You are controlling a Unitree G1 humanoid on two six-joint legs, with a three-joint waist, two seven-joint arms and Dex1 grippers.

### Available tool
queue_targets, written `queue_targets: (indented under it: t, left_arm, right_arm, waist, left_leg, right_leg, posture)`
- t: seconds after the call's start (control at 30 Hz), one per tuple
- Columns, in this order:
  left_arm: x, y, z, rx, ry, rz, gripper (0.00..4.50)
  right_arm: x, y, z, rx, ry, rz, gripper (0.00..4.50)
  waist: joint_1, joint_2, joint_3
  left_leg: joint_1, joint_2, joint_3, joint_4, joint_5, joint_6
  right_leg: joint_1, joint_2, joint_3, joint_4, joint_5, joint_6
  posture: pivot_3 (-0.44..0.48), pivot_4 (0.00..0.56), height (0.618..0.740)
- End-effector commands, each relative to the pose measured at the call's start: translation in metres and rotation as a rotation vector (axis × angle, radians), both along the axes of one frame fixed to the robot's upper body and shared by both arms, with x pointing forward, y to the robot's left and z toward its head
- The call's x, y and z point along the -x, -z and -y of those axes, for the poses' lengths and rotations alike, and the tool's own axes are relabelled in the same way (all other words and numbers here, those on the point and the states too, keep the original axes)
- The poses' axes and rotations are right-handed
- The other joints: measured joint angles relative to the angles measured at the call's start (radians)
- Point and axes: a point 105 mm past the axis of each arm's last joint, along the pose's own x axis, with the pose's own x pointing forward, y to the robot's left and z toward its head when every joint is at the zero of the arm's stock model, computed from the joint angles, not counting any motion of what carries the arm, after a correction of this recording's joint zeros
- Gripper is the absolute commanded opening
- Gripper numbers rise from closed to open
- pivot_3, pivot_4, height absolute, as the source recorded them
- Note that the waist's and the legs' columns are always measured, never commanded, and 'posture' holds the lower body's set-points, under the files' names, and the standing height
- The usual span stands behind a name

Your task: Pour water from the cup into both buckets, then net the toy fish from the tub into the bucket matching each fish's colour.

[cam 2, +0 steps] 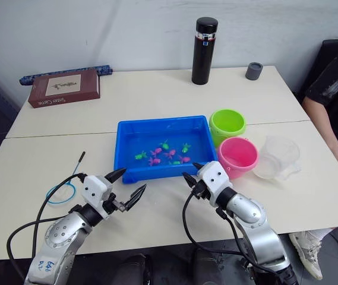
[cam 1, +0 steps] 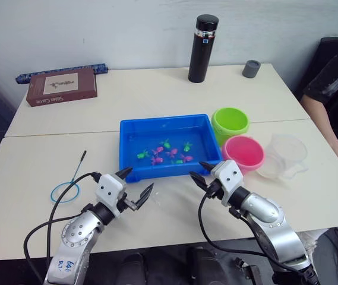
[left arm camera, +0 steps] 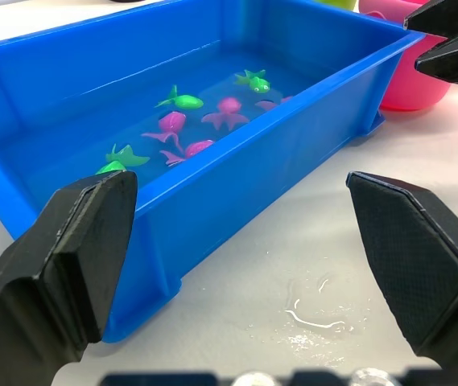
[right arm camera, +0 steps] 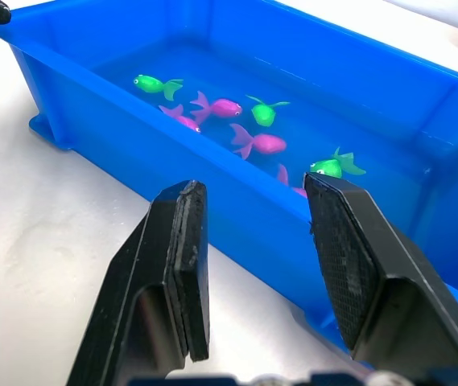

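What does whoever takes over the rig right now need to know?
Left gripper open, empty, near the tub's front left corner. Right gripper open, empty, at its front right.
Fish, pink and green, all in the tub's water.
Green bucket and pink bucket stand right of the tub, cup right of them; whether they hold water is unclear.
Net lies on the table, left of the left gripper.
Netting not started.

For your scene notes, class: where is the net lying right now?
In the left eye view the net lies flat on the table at the robot's left, beside the left gripper, left of the tub.
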Motion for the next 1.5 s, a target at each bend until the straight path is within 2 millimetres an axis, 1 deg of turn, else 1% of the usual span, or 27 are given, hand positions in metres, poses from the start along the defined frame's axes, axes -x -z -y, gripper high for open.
queue_targets:
  t: [0.03,1.07,1.2,1.23,1.33,1.5]
  left_arm:
    - [0.001,-0.012,0.004,0.006,0.016,0.048,4.49]
    - [-0.002,-0.019,0.008,0.012,0.022,0.075,4.49]
    - [-0.004,-0.027,0.011,0.026,0.03,0.101,4.49]
    - [-0.006,-0.032,0.012,0.029,0.037,0.116,4.49]
    - [-0.013,-0.049,0.017,0.053,0.058,0.156,4.49]
    - [-0.02,-0.071,0.027,0.073,0.136,0.191,4.49]
  right_arm:
    - [0.001,-0.008,-0.001,-0.013,-0.006,0.039,2.09]
    - [0.0,-0.01,-0.002,-0.013,-0.004,0.044,2.09]
    - [-0.003,-0.017,0.001,-0.014,0.003,0.066,2.09]
    - [-0.004,-0.021,0.002,-0.014,0.007,0.077,2.09]
    - [-0.004,-0.036,0.004,-0.019,0.014,0.117,2.09]
    - [-0.007,-0.061,0.009,-0.018,0.042,0.194,2.09]
  waist:
    - [0.0,0.0,0.0]
    - [0.0,0.0,0.0]
    - [0.0,0.0,0.0]
    - [0.0,0.0,0.0]
    - [0.001,0.0,0.0]
    - [0.002,0.0,0.0]
  left_leg:
    - [0.0,0.0,0.0,0.0,0.0,0.0]
    - [0.0,0.0,0.0,0.0,0.0,0.0]
    - [0.0,0.0,0.0,0.0,0.0,0.0]
    - [0.0,0.0,0.0,0.001,0.0,0.0]
    - [0.0,0.0,0.0,0.001,0.0,0.0]
    - [0.0,-0.001,0.0,0.001,0.0,0.0]
  right_leg:
    - [0.0,0.0,0.0,0.0,0.0,0.0]
    - [0.0,0.0,0.0,0.001,0.0,0.0]
    - [0.0,0.0,0.0,0.0,0.0,0.0]
    - [0.0,0.0,0.0,0.001,0.0,0.0]
    - [0.0,0.0,0.0,0.001,0.0,0.001]
    - [0.0,0.001,0.0,0.001,0.001,0.001]
  posture:
    - [0.0,0.15,0.74]
    - [0.0,0.15,0.74]
    - [0.0,0.15,0.74]
    - [0.0,0.15,0.74]
    - [0.0,0.15,0.74]
    - [0.0,0.15,0.74]
